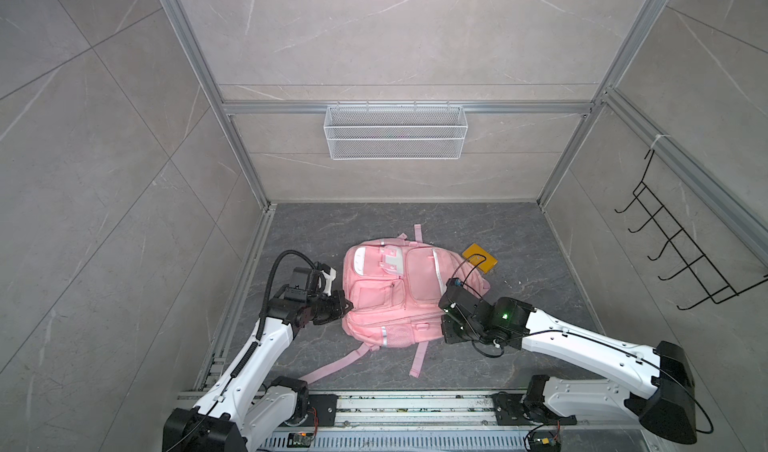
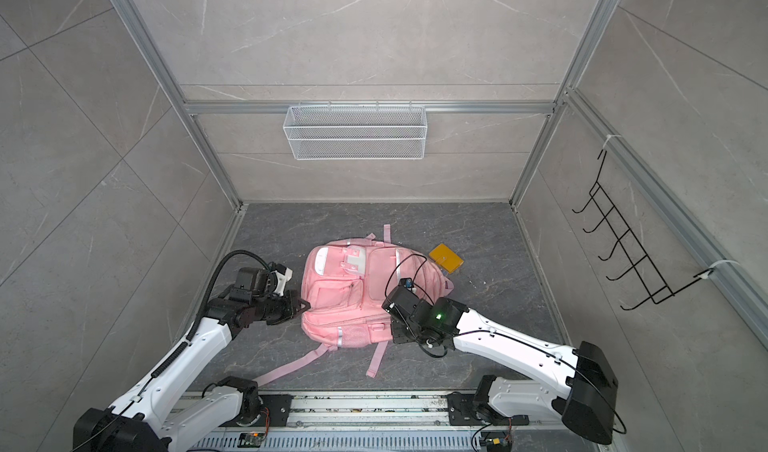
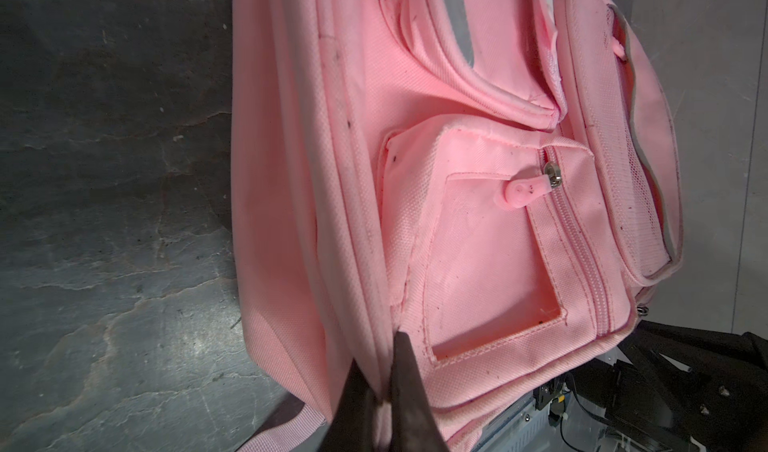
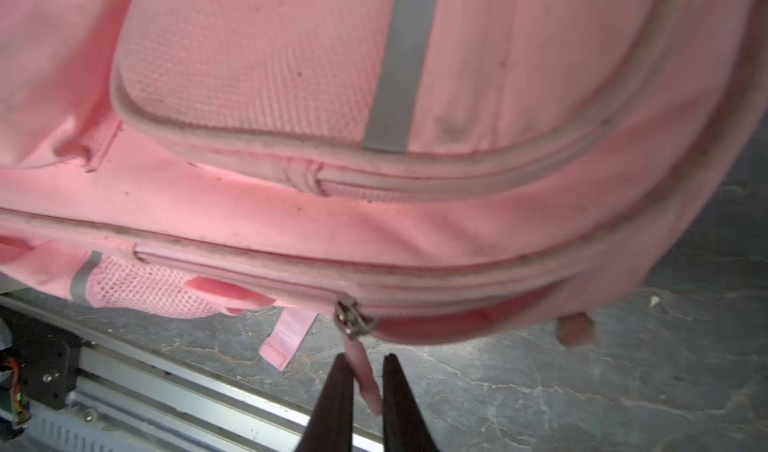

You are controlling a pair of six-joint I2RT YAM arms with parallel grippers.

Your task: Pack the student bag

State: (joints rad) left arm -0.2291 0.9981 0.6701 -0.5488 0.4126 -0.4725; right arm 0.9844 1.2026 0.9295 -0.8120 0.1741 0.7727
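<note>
The pink student bag (image 1: 390,292) (image 2: 353,292) lies flat on the dark floor, front pockets up, straps trailing toward the front rail. My left gripper (image 1: 347,304) (image 3: 380,379) is at the bag's left edge, shut on a fold of its pink fabric (image 3: 291,262). My right gripper (image 1: 444,331) (image 4: 365,360) is at the bag's right side by the main zip. Its jaws stand slightly apart with the pink zip pull (image 4: 365,373) hanging between them, touching one finger, a gap to the other. The metal slider (image 4: 351,317) sits just beyond the tips.
A flat yellow thing (image 1: 480,257) (image 2: 446,257) lies on the floor just behind and right of the bag. A white wire basket (image 1: 395,131) hangs on the back wall and a black hook rack (image 1: 681,237) on the right wall. The metal rail (image 1: 415,404) runs along the front.
</note>
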